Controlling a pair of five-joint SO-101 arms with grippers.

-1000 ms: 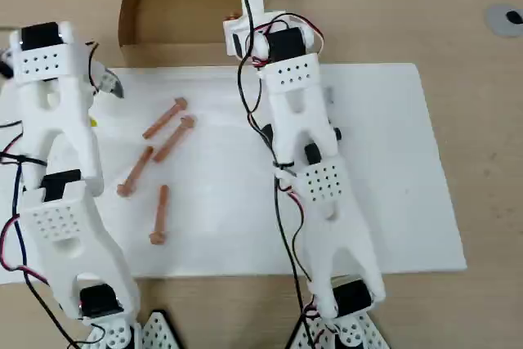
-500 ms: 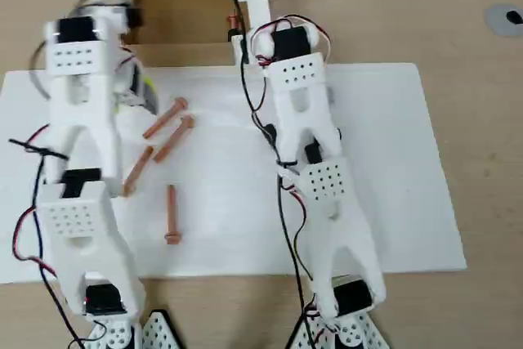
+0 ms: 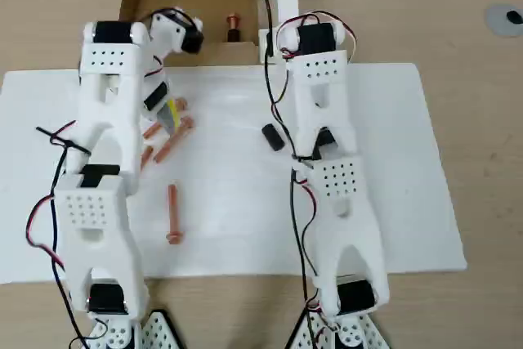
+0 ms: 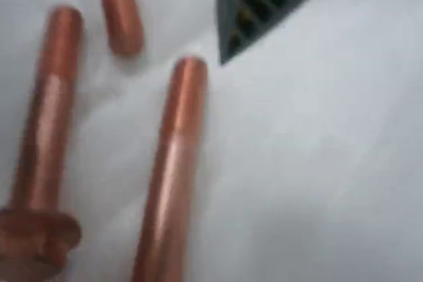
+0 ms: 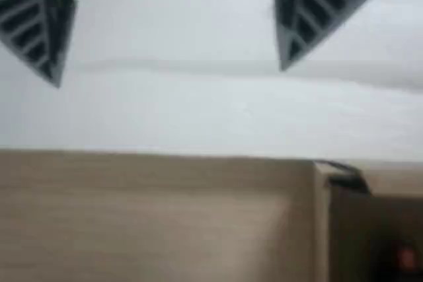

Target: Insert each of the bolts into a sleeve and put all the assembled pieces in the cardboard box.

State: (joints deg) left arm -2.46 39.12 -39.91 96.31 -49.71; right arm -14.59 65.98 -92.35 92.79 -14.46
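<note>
Left end effector point(image 3: 166, 112) over bolts point(image 4: 175, 163), opening cannot tell; right end effector point(image 5: 172, 31) wide, beside cardboard box point(image 3: 131, 6)

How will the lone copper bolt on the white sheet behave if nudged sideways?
The lone bolt probably rolls: its shank looks round. Its wider flanged head would likely swing it in an arc. It looks straight, so probably rigid.

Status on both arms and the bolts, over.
Right gripper open, empty, beside cardboard box. Left gripper low over loose bolts. One assembled piece in box. Nothing blocking.
</note>
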